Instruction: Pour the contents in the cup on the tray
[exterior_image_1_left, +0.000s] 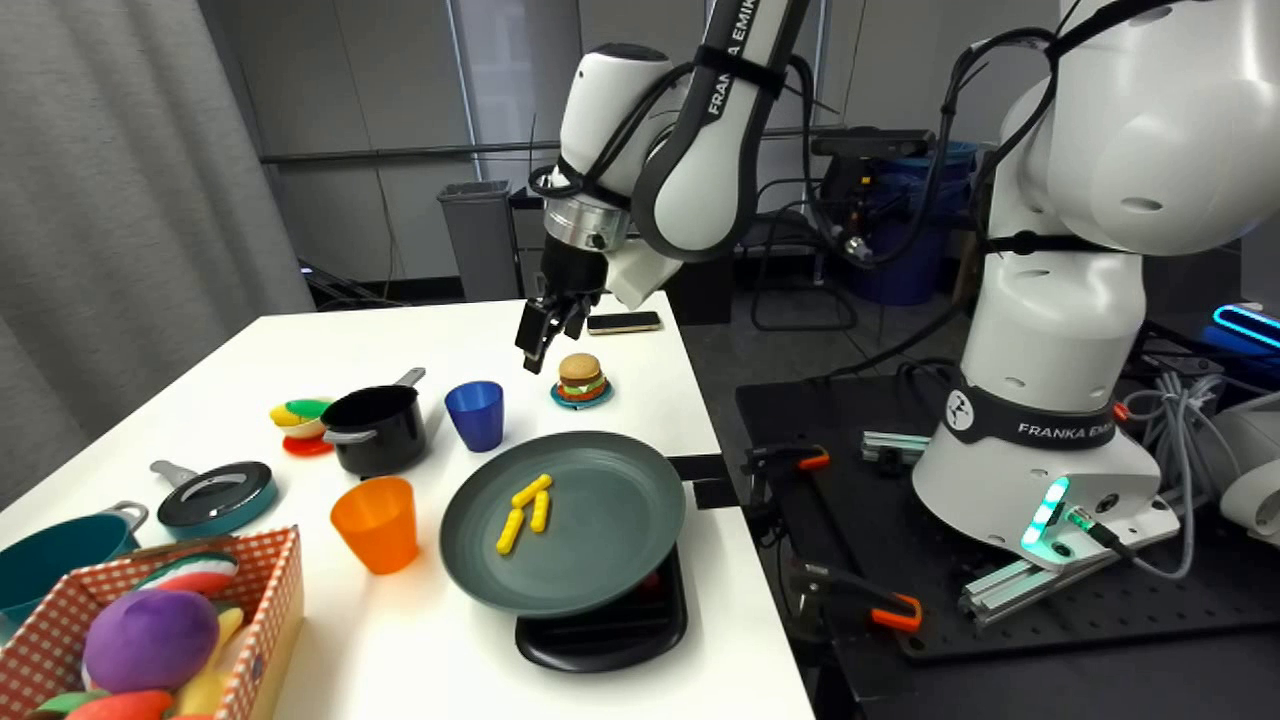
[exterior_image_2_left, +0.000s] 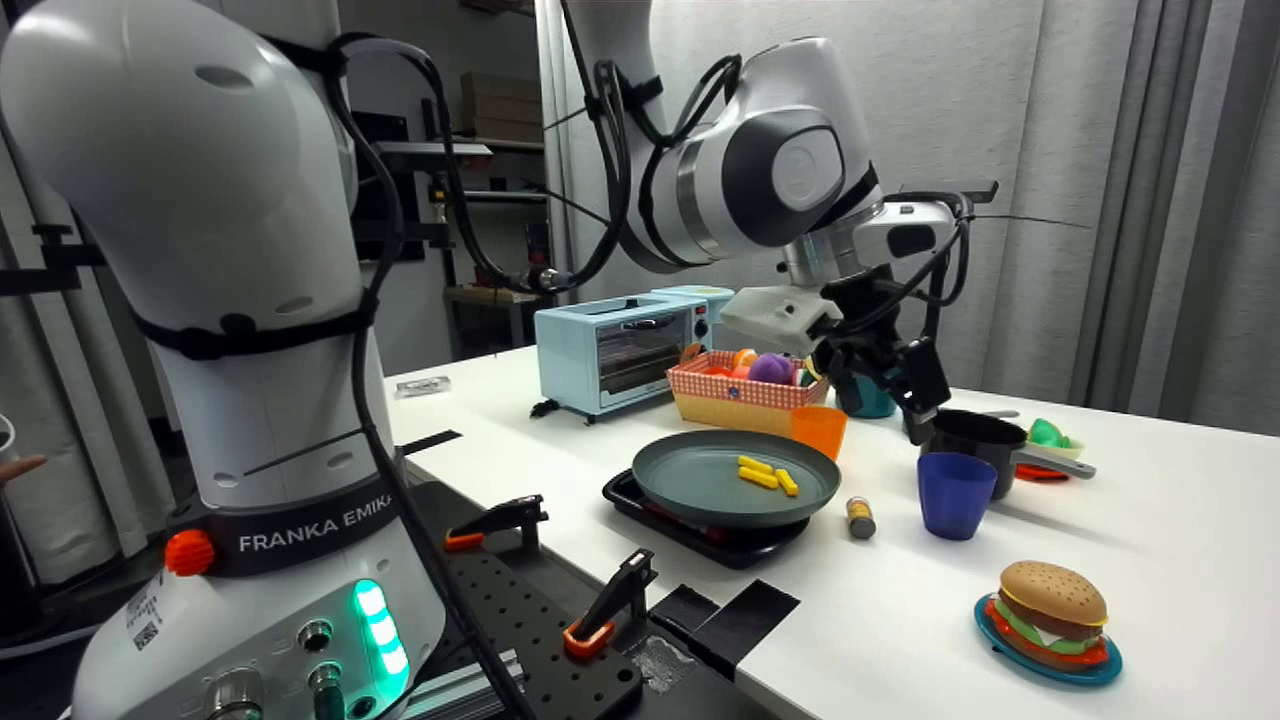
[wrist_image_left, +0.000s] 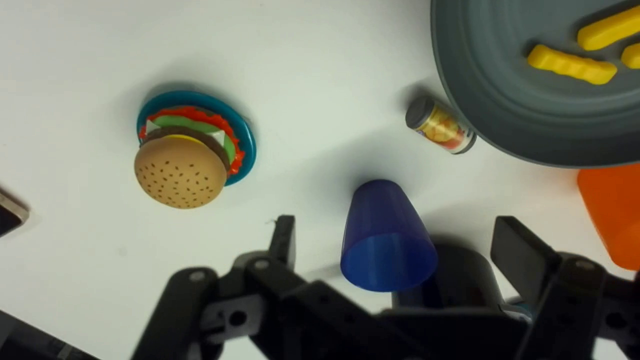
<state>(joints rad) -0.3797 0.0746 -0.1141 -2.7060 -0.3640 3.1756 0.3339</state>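
The gripper (wrist_image_left: 397, 235) hangs over the table (exterior_image_1_left: 330, 350) w/ fingers spread wide, apart from the blue cup (exterior_image_1_left: 475, 417), which stands upright nr the black pot (exterior_image_1_left: 378, 440). 3 yellow sticks (exterior_image_1_left: 510, 531) lie on the tray (exterior_image_1_left: 610, 540) rn, orange cup (exterior_image_1_left: 382, 525) just beside it.

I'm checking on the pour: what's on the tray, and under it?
On the tray lie three yellow pieces. Under it, part of a black stand shows; the tray hides the rest, so anything else there can't be seen.
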